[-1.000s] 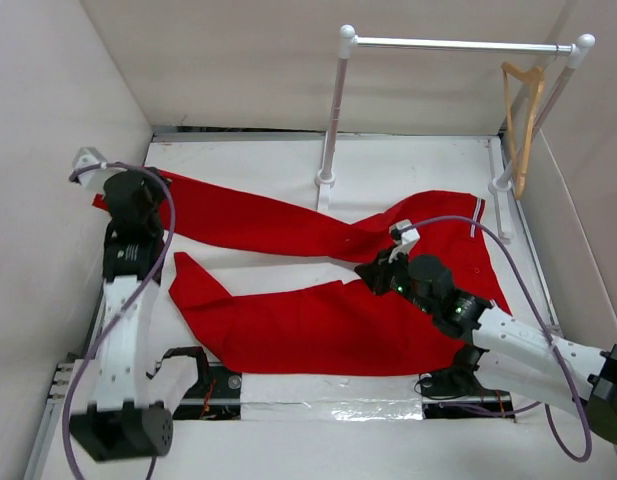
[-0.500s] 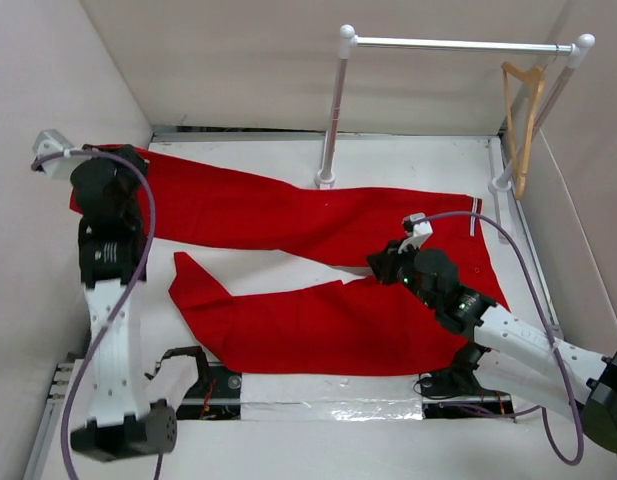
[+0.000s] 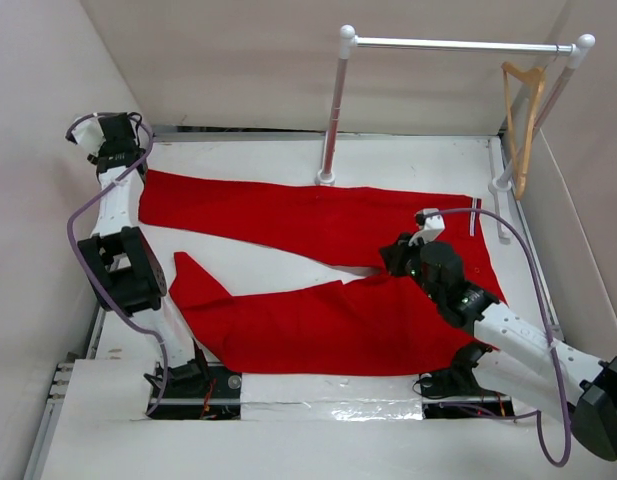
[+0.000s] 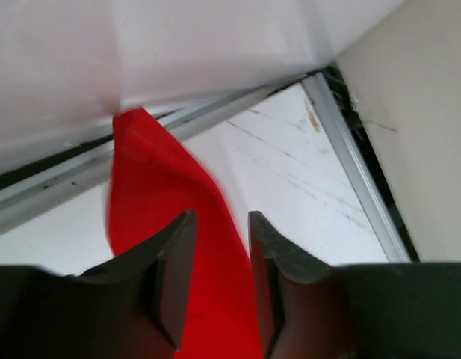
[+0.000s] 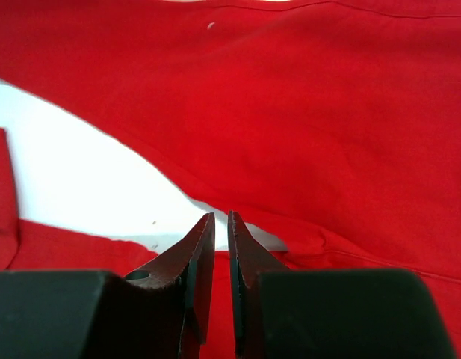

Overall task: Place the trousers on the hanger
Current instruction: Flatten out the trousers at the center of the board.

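White worktop [image 3: 408,165], walled in pale panels [image 3: 218,60], is carrying one pair of red trousers [image 3: 318,325] spread flat; one wooden hanger [image 3: 528,150] is hanging on one rail [image 3: 458,44] far right. My left fingers [image 4: 174,277] are standing slightly apart over a leg end; my right fingers [image 5: 202,254] are nearly shut above the crotch.

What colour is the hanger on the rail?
The slim wooden triangular hanger is light tan; top view.

White table [image 3: 250,268] seen from above. The red trousers [image 3: 318,322] lie flat on it, both legs running left with bare surface between them. A clothes rail [image 3: 334,110] stands on its far right part.
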Available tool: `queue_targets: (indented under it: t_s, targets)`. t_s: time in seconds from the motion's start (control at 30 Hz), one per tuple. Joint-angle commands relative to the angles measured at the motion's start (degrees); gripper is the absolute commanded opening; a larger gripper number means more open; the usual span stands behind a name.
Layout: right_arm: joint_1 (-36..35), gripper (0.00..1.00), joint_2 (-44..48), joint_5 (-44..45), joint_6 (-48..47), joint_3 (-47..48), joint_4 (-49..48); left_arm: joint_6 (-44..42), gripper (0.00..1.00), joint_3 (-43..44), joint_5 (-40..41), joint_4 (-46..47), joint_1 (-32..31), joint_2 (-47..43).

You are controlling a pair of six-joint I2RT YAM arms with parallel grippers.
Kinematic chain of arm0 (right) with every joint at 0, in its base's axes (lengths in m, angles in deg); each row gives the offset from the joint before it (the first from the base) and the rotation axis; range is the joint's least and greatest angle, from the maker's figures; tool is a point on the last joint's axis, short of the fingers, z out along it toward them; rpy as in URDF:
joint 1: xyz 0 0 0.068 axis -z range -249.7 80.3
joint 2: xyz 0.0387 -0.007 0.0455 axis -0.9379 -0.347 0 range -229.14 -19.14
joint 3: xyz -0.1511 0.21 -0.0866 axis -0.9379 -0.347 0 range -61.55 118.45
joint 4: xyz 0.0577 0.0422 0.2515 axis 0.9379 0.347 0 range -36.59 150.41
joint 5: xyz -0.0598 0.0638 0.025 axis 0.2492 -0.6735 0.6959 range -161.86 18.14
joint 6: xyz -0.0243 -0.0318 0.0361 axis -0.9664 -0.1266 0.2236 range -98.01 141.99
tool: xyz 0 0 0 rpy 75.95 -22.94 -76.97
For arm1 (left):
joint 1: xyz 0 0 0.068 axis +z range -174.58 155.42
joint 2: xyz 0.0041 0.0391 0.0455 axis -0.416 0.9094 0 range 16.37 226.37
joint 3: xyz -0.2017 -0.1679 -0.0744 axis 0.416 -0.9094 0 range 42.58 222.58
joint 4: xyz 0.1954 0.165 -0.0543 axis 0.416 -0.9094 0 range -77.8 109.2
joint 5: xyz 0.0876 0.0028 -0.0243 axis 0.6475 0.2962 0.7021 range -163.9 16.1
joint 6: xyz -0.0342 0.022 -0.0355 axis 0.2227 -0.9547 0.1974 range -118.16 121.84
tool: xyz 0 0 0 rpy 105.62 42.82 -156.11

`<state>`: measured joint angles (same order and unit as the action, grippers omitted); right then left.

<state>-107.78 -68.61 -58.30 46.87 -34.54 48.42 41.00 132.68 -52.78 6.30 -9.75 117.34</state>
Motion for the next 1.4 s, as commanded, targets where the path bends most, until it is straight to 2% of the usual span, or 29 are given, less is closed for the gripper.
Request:
queue_targets:
  t_s: [0.0,0.03,0.1,0.17,0.27,0.3,0.4,0.43,0.5,0.53,0.6,0.7,0.77,0.83,0.87,0.9,0.93,0.97,1.03,1.07,1.17,1.27,1.33,1.37]
  targets:
    - [0.5,0.18,0.4,1.2,-0.2,1.1,-1.2,-3.4,0.33,5.0,3.6,2.4,0.6,1.5]
    - [1.0,0.18,0.0,1.4,-0.3,1.2,-1.5,-3.2,0.46,5.7,3.7,1.3,0.6,2.1]
    - [1.0,0.18,-0.6,2.4,-0.1,1.6,-1.4,-3.3,0.58,4.2,1.9,3.2,0.6,1.9]
    - [2.7,0.18,-1.8,2.8,0.1,2.3,-1.1,-2.9,0.59,1.5,-1.0,6.3,0.6,-0.2]
    - [5.2,0.04,-3.1,1.5,1.0,3.3,-0.4,-3.7,0.58,-0.2,-2.5,8.2,-4.4,-3.3]
    - [5.8,0.0,-3.3,1.1,1.4,3.1,-1.0,-3.6,0.57,-0.5,-2.8,8.1,-7.9,-4.1]
    - [9.0,0.0,-4.2,1.2,2.4,2.1,-3.2,-1.1,0.48,-7.3,-5.5,10.5,-14.8,-9.6]
    - [10.0,0.0,-4.4,1.1,2.9,2.0,-3.3,-0.4,0.38,-13.6,-6.0,13.8,-20.3,-11.2]
    - [12.8,0.0,-4.4,-1.9,2.8,1.6,-2.9,1.8,0.26,-20.5,-7.0,18.5,-25.5,-16.2]
    - [12.9,0.0,-4.2,-3.7,2.3,1.2,-2.7,2.3,0.1,-26.8,-7.9,21.8,-30.1,-19.1]
    - [12.9,0.0,-3.2,-7.8,1.9,0.5,-3.4,2.0,0.0,-31.8,-7.3,22.9,-33.7,-21.6]
    - [9.4,0.0,-2.6,-8.0,1.4,-0.3,-4.8,1.4,0.0,-38.9,-2.5,17.6,-39.3,-27.2]
    - [6.9,0.0,-3.4,-8.5,0.9,-0.4,-6.5,2.3,0.0,-44.0,4.3,11.1,-43.6,-33.4]
    - [5.7,0.0,-4.5,-8.9,0.3,-0.1,-6.8,7.2,0.0,-48.9,11.7,3.8,-44.6,-38.5]
    - [5.1,0.0,-4.8,-9.3,0.1,-0.3,-7.0,9.4,0.0,-50.4,13.1,1.2,-44.6,-44.0]
    - [4.3,0.0,-4.9,-10.4,-0.1,-0.3,-7.4,11.5,0.05,-51.7,14.9,-1.0,-44.6,-46.8]
    - [4.3,0.01,-5.2,-11.2,-0.2,-0.4,-7.7,16.3,0.22,-54.0,17.4,-5.3,-44.6,-49.2]
    - [3.5,0.02,-5.4,-11.9,-0.3,-0.3,-7.9,19.8,0.28,-55.0,18.2,-8.1,-43.8,-53.6]
    - [2.7,0.05,-5.2,-12.7,-0.5,-0.3,-8.1,27.3,0.35,-58.3,17.1,-14.8,-40.3,-57.0]
    - [2.7,0.05,-5.0,-12.8,-0.6,0.0,-7.9,33.2,0.35,-59.3,16.2,-16.5,-39.3,-59.7]
    - [1.3,0.08,-3.7,-13.1,-1.0,0.4,-6.7,40.6,0.35,-61.3,13.2,-22.2,-37.1,-63.2]
    - [-0.1,0.09,-2.0,-15.7,-1.1,0.3,-6.7,42.8,0.36,-59.8,11.4,-29.1,-37.1,-65.0]
    - [-0.1,0.09,-0.9,-17.0,-1.0,0.4,-6.1,38.1,0.68,-59.8,8.5,-29.2,-37.1,-66.3]
    - [-0.1,0.09,-0.3,-17.3,-1.0,0.5,-5.6,38.3,0.99,-60.1,7.3,-28.8,-37.8,-68.6]
